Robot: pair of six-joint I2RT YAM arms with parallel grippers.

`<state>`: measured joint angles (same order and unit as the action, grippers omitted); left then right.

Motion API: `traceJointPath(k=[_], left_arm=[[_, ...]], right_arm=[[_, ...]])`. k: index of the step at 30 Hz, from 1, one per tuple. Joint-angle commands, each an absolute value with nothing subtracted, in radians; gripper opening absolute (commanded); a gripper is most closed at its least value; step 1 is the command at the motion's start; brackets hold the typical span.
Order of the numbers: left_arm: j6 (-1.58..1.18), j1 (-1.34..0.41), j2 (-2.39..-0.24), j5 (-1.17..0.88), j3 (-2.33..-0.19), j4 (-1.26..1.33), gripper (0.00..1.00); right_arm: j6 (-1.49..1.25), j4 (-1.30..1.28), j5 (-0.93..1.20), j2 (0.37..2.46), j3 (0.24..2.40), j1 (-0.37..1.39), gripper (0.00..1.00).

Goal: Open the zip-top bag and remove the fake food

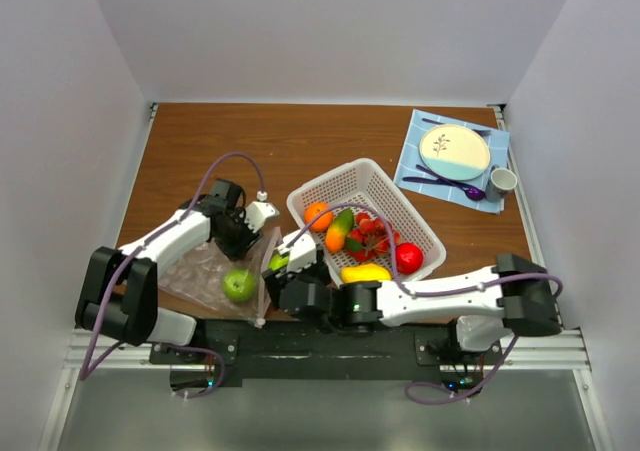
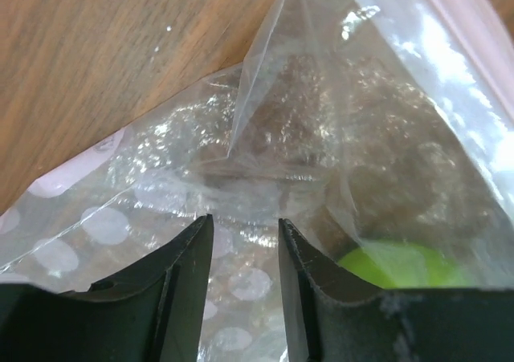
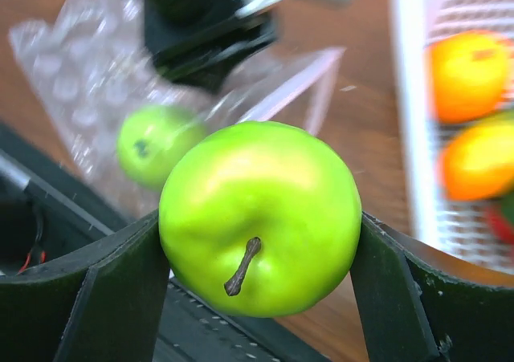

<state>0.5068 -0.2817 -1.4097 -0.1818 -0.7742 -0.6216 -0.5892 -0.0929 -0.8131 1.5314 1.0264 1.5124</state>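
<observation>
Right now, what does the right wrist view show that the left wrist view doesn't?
Right wrist only: the right gripper clamping a green apple, and the basket with oranges. Left wrist only: the left gripper close up, its fingers open above the bag film. Both: the clear bag, a second apple inside it, and the wooden table.

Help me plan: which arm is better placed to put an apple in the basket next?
Probably right: the right gripper holds a green apple beside the basket; the left gripper is over the zip-top bag.
</observation>
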Motion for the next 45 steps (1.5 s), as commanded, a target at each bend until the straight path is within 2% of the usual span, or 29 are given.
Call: traceJointPath(k=[1, 3, 7, 9, 10, 11, 14, 21, 26, 28, 34, 39, 45], left_arm=[[0.477, -0.278, -1.31, -0.222, -0.86, -0.686, 0.48], [0.472, -0.27, -1.249, -0.238, -0.951, -0.769, 0.55], [0.494, -0.264, -1.152, -0.239, -1.1, -0.88, 0.69], [0.518, -0.261, -1.12, -0.23, -1.144, -0.941, 0.7], [0.553, -0.258, -1.109, -0.216, -1.141, -0.957, 0.7], [0.57, -0.256, -1.097, -0.21, -1.111, -0.968, 0.7], [0.632, -0.25, -1.051, -0.203, -0.987, -1.0, 0.66], [0.658, -0.216, -0.969, -0.167, -0.767, -0.95, 0.64], [0.652, -0.161, -1.003, -0.149, -0.738, -0.928, 0.61], [0.657, -0.15, -1.02, -0.144, -0.735, -0.923, 0.6], [0.669, -0.141, -1.04, -0.138, -0.681, -0.899, 0.6], [0.687, -0.141, -1.077, -0.143, -0.635, -0.867, 0.6], [0.709, -0.143, -1.16, -0.16, -0.687, -0.861, 0.61]], right_arm=[[-0.708, -0.353, -0.994, 1.421, 1.025, 1.465, 0.47], [-0.774, -0.444, -1.02, 1.401, 1.028, 1.422, 0.47], [-0.917, -0.641, -1.022, 1.396, 1.019, 1.306, 0.55], [-0.942, -0.664, -1.025, 1.4, 1.015, 1.284, 0.65], [-0.949, -0.695, -1.028, 1.407, 1.02, 1.281, 0.8], [-0.966, -0.71, -1.031, 1.411, 1.035, 1.279, 0.86], [-0.976, -0.75, -1.042, 1.413, 1.072, 1.279, 0.98], [-0.836, -0.695, -1.092, 1.365, 1.104, 1.363, 0.99], [-0.596, -0.471, -1.063, 1.396, 1.098, 1.472, 0.98], [-0.52, -0.363, -1.016, 1.431, 1.088, 1.514, 0.94], [-0.476, -0.264, -0.896, 1.638, 1.144, 1.528, 0.85], [-0.396, -0.149, -0.871, 1.752, 1.158, 1.525, 0.84], [-0.31, -0.028, -0.813, 1.799, 1.157, 1.473, 0.84]])
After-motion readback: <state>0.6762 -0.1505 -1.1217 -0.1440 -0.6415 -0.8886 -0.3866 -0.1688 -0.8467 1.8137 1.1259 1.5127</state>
